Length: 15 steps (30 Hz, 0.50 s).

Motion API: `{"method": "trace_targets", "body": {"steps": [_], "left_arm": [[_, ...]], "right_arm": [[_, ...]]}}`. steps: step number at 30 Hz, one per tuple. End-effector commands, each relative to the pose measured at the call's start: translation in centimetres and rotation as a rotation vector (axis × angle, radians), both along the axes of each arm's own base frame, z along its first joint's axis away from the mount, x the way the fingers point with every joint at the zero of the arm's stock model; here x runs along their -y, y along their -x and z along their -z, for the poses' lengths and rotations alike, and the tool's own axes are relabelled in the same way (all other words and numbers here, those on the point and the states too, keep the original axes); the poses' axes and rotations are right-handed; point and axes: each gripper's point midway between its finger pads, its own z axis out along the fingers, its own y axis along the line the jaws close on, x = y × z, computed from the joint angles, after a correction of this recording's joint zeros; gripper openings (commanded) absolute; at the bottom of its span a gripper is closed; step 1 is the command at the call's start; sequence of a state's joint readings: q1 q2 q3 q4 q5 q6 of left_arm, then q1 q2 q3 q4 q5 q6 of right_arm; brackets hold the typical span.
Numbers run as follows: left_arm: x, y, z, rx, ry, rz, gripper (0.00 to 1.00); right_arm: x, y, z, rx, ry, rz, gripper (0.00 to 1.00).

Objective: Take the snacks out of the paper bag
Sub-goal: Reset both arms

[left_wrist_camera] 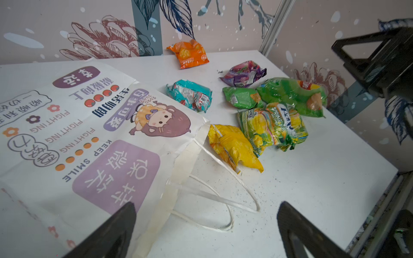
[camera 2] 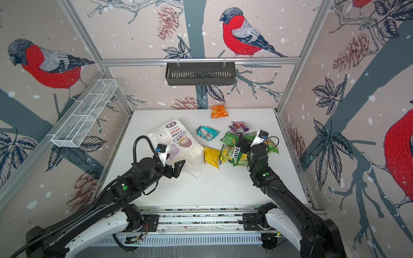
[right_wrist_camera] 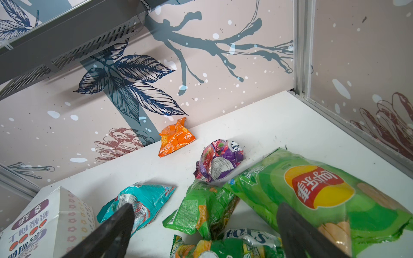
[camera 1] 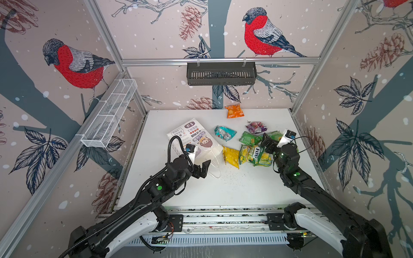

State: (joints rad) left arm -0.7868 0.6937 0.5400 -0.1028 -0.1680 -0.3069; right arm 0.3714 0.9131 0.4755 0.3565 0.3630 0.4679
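You have seven snacks out on the tabletop; the paper bag lies flat, seemingly empty. Left end effector and right end effector gape wide, holding nothing.

The paper bag reads "FIGHTING", "KEEP SMILE"; green-yellow multi-pack reads "SPRING TEA", perhaps "FOX'S".

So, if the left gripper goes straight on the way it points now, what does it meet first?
Most likely the loop handles of the paper bag, lying on the table just ahead of the open left gripper. The yellow packet lies beyond; depth is unclear.
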Motion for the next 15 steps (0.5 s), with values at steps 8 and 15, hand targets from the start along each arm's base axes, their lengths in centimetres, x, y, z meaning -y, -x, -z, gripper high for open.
{"method": "trace_targets", "body": {"steps": [8,15], "left_arm": [[-5.9,-2.4,-3.2,0.278,0.068,-0.342,0.98],[-10.3,-6.7,-2.2,0.407,-0.084,-0.666,0.97]], "right_arm": [[3.9,0.7,-0.7,0.097,0.082,0.156,1.0],[9.7,4.0,0.6,0.219,0.179,0.453,1.0]]}}
